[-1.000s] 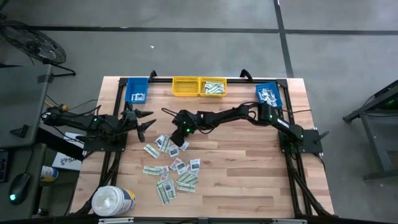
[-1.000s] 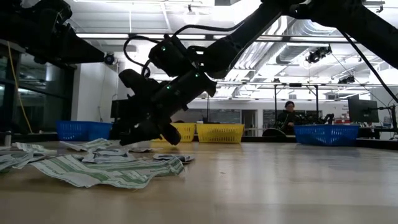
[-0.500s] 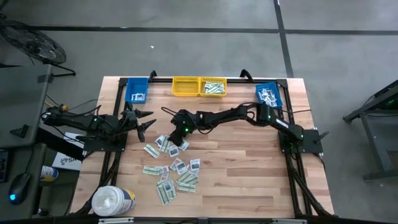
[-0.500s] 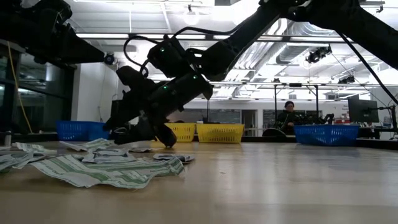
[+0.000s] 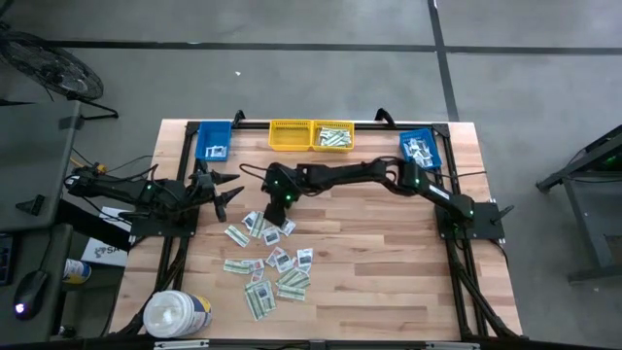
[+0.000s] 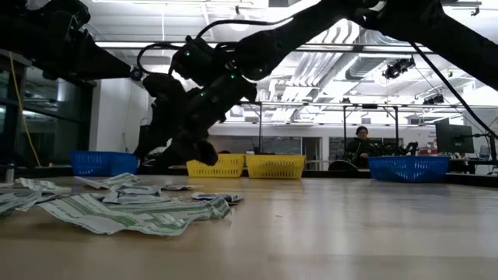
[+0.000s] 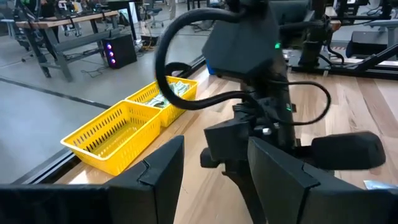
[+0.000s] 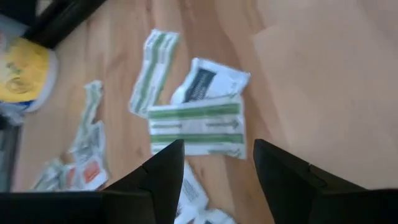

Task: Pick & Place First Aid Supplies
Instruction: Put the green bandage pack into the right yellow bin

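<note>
Where packets (image 5: 272, 262) litter it, the wooden table (image 5: 389, 262) faces a workshop.

We can read no words or numbers: the print on the paper packets (image 8: 196, 121) and the white tub (image 5: 177, 313) is too blurred.

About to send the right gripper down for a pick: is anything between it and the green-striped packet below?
Nothing visible. The right gripper hangs open over the green-striped packet, with only air between; a blue-marked packet is tucked under it.
</note>
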